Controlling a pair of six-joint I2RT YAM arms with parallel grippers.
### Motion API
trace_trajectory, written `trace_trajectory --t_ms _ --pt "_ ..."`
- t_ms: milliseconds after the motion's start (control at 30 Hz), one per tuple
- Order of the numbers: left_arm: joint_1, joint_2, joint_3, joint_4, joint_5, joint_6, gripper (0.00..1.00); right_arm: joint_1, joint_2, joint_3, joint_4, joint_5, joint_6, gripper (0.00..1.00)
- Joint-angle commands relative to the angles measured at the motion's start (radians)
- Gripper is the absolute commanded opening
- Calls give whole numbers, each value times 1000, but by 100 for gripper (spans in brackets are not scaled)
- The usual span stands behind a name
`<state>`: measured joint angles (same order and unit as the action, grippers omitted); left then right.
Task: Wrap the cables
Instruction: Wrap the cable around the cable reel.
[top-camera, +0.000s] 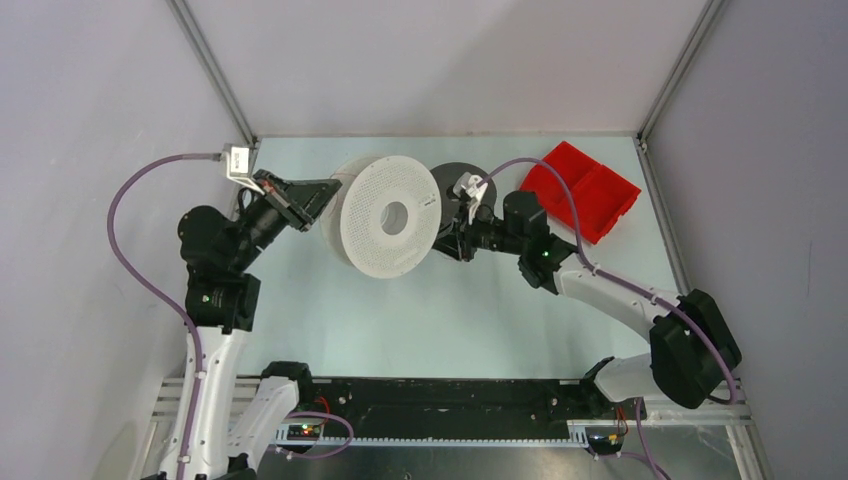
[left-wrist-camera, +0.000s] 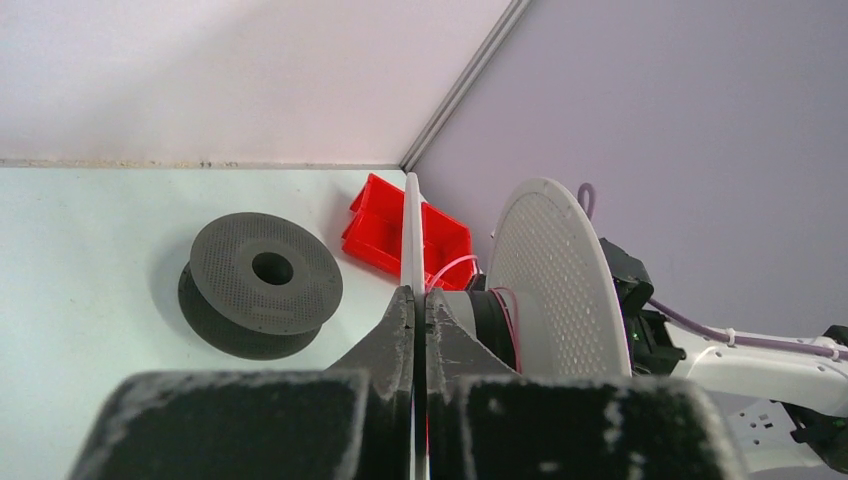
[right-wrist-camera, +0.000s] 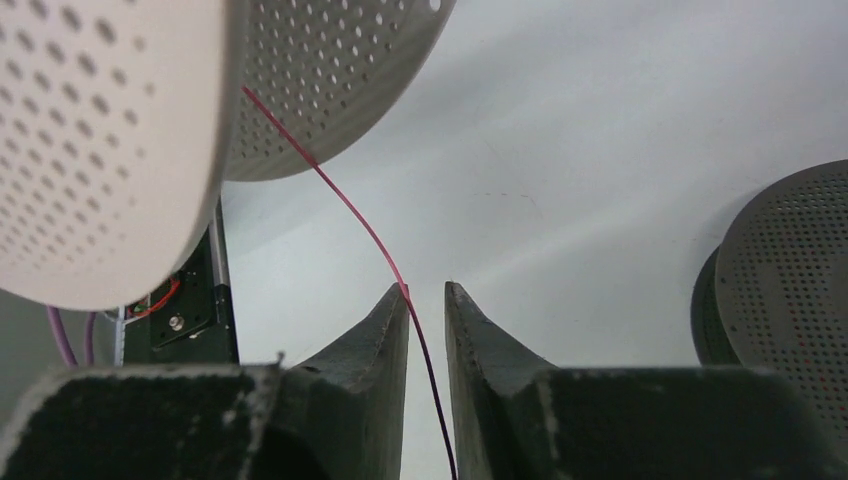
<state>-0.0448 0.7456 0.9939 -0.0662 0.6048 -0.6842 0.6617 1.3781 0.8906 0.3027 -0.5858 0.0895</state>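
**Over the table (top-camera: 450, 320): wrap in hand, feed running loose**

Above the arms, top view. Held in the air above mid-table was the white spool (top-camera: 370, 225), up on edge. The left tool (top-camera: 325, 196) was at its far-left rim and the right tool (top-camera: 445, 240) close by its right face. Just behind the right tool sat the dark grey spool (top-camera: 452, 178). At the far right lay the red bin (top-camera: 572, 165), near the dark grey spool but apart from it. It appeared to have two compartments, and nothing showed inside either.

Left wrist view. The left tool was pressed together on the thin edge of the white spool's near flange, holding it up. The red cable (left-wrist-camera: 452, 264) looped out beside the hub, with a few turns wound on. The dark grey spool lay flat; no strand of its own could be made out.

Right wrist view. The right tool's fingers (right-wrist-camera: 385, 340) stood slightly spread. The red cable ran down from between the white flanges, brushed the left fingertip and passed through the gap, not nipped.

Judgement: the step in hand was winding the red cable onto the white spool, with much left to do. The next move likely calls for closing on the strand. It would then be carried round the hub under light tension while the left tool holds the spool up.
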Motion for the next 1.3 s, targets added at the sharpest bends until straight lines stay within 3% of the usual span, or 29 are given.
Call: trace_trajectory --t_ms 0,100,433,467,567,633,933,1033,1133,1267 --pt "16 -16 4 108 -13 -49 0 -6 -50 -22 67 42 3 18" --pt "21 -18 0 108 -14 -52 0 -8 -53 -30 73 40 8 16" --pt "36 -24 -10 108 -14 -59 0 -11 -83 -42 52 59 20 30" --pt "36 -26 -10 108 -14 -60 0 -10 -86 -45 51 59 18 29" --pt "37 -28 -11 108 -15 -60 0 -11 -94 -55 56 54 5 9" --pt "37 -27 -11 111 -17 -66 0 -12 -88 -62 63 47 0 2" --pt "38 -26 -30 146 -25 -97 0 -17 -51 -76 137 -61 67 0" --pt "39 -16 -50 202 -47 -139 0 -36 -48 -76 232 -175 245 0" --pt "39 4 -65 268 -66 -202 0 -33 -4 -76 481 -298 530 0" --pt "39 26 -103 414 -94 -332 0 -30 68 -75 812 -308 875 0"
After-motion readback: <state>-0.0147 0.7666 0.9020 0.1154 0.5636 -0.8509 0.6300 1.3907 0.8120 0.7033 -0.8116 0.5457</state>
